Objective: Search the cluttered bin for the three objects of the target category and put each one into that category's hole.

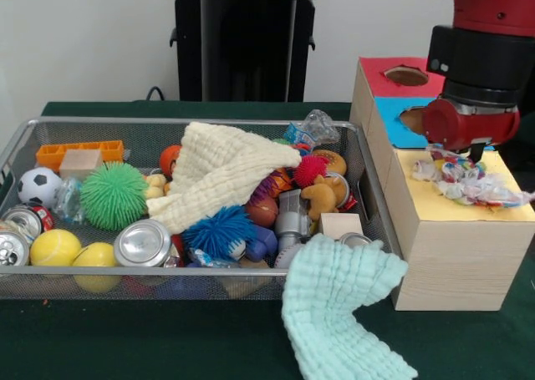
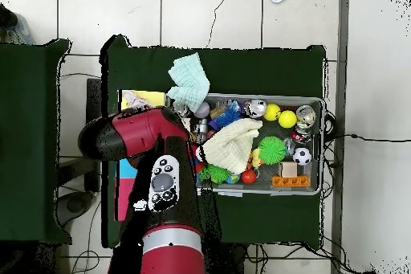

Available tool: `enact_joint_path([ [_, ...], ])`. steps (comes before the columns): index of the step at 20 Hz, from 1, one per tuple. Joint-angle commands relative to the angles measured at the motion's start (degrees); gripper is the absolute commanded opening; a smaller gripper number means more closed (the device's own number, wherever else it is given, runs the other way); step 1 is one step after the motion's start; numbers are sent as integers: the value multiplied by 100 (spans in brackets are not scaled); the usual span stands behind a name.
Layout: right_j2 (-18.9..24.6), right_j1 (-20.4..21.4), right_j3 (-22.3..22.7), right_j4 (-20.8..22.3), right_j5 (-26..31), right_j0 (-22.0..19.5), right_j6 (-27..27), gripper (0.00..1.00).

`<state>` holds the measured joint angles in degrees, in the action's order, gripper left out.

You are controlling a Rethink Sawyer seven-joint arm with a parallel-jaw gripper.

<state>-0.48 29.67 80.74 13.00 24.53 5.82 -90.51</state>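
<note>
The wire mesh bin [image 1: 17,146] is full of clutter and also shows in the overhead view [image 2: 315,100]. My gripper [image 1: 458,153] hangs low over the yellow top of the wooden box [image 1: 451,246], right of the bin. Crumpled whitish wrappers with red, yellow and blue patches [image 1: 468,182] lie bunched on that yellow top, right under the gripper and touching it. Whether it holds one is hidden. A clear crinkly wrapper [image 1: 311,129] sticks up at the bin's far right corner. In the overhead view the arm [image 2: 140,134] covers the box; a wrapper [image 2: 135,102] shows beside it.
The box also has a red section with a hole [image 1: 406,75] and a blue section [image 1: 393,121]. A cream cloth [image 1: 221,171] lies across the bin. A mint cloth [image 1: 338,305] hangs over its near right corner. Spiky balls, cans and balls fill the bin.
</note>
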Motion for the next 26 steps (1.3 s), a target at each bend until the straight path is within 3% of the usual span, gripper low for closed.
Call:
enact_joint_path([
  [1, -128, -778, 407, 745, -338, -796, -50, 0],
  [19, -235, -1695, -234, 402, -820, -451, -886, 0],
  [23, -381, -1692, -157, 74, -1155, -362, -1445, 0],
  [24, -505, -1709, -159, -74, -1168, -280, -1536, 100],
  [26, -543, -1665, -127, -179, -1132, -252, -1623, 100],
])
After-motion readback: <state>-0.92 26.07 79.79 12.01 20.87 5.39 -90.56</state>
